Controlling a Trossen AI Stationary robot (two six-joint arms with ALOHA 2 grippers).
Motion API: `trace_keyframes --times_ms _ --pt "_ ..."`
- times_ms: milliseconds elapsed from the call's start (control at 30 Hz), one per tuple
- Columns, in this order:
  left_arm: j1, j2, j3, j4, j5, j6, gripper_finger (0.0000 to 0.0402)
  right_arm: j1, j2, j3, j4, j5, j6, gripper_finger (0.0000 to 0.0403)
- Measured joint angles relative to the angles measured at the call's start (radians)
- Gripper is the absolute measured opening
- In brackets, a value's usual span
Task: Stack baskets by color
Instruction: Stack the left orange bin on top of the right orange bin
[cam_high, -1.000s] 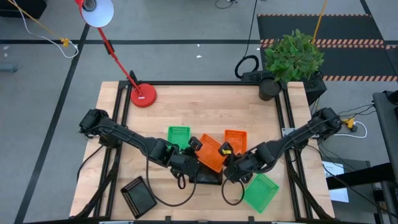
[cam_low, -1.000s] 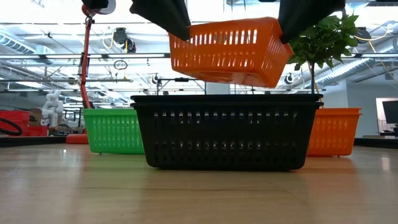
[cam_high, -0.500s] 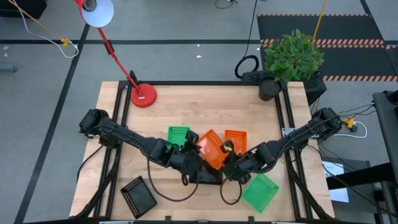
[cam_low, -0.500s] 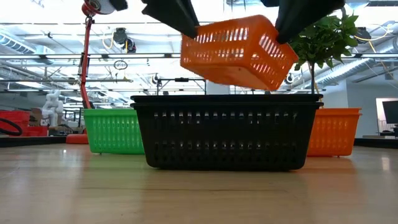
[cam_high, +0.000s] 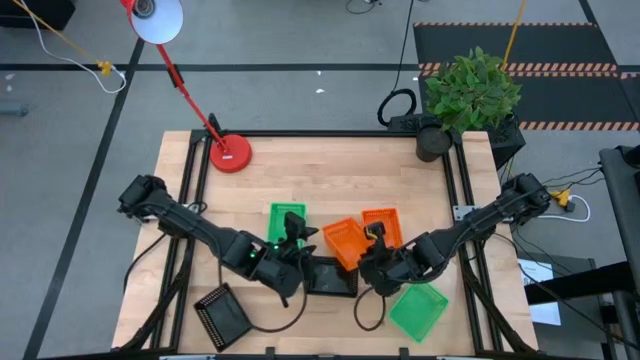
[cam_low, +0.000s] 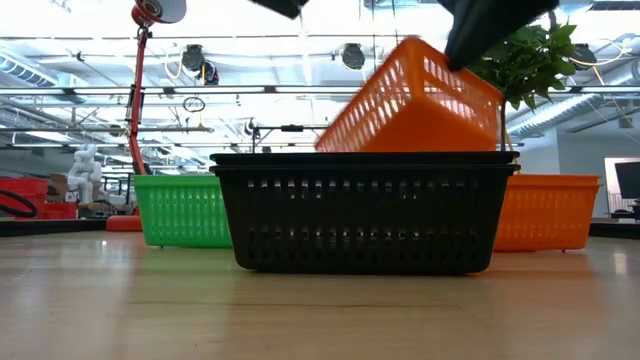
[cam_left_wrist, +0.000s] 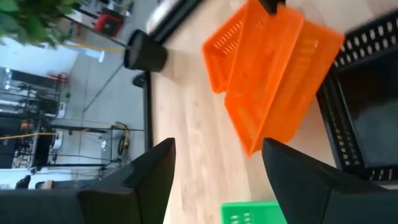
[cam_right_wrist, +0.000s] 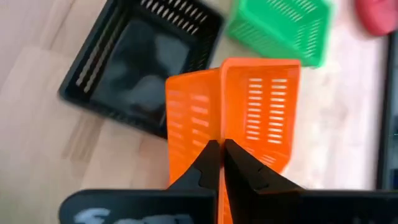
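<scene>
At the near left corner of the bench (cam_high: 330, 160) a black basket (cam_high: 221, 314) lies alone, close to the front edge, with bare wood around it and more open wood behind, up to the red lamp base (cam_high: 231, 154) near the far left corner. Moving right, a green basket (cam_high: 287, 222) sits mid-bench, and just beside it hangs the left gripper (cam_high: 292, 232) with its fingers (cam_left_wrist: 298, 180) spread wide and nothing between them — the wrist view shows an orange basket just beyond them and the green one's edge below. In front of it stands a second black basket (cam_high: 329, 277), upright and open-topped, close to the front edge.

The lifted orange basket (cam_high: 347, 242) hangs above the far side of that black one, tipped steeply so one end points up. It is clear of the left fingers and held only by the right gripper (cam_high: 374, 238), whose fingers (cam_right_wrist: 214, 163) are pressed together on its wall, pinching the thin plastic. Just behind it a second orange basket (cam_high: 379, 225) rests flat on the bench. Right of the arm a second green basket (cam_high: 419, 309) lies tilted near the front right edge, and the black plant pot (cam_high: 433, 142) stands at the far right corner; the wood between them is open.

A second ago both grippers carried the orange basket between them, nearly level — since then the left fingers have let go and drawn back toward the green basket, and the orange one has swung up on end.
</scene>
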Motion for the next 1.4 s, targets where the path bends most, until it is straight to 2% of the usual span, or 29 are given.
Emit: trace_keyframes --times_ms 233,500,733,1067,1400 --pt "-0.031 -0.059 0.000 -0.039 -0.018 -0.082 0.0243 0.040 0.000 0.092 -0.032 0.128 0.057 0.0001" --pt "-0.032 -0.078 0.000 -0.089 -0.018 -0.157 0.0244 0.122 0.000 0.171 -0.243 0.158 0.396 0.0001" --pt "-0.012 -0.077 0.000 -0.086 -0.010 -0.171 0.0244 0.209 0.000 0.170 -0.405 0.191 0.582 0.0001" --pt "0.007 -0.077 0.000 -0.068 -0.008 -0.179 0.0244 0.224 0.000 0.170 -0.589 0.191 0.705 0.0001" --pt "0.025 -0.077 0.000 -0.068 0.019 -0.178 0.0244 0.181 0.022 0.124 -0.593 0.186 0.696 0.0001"
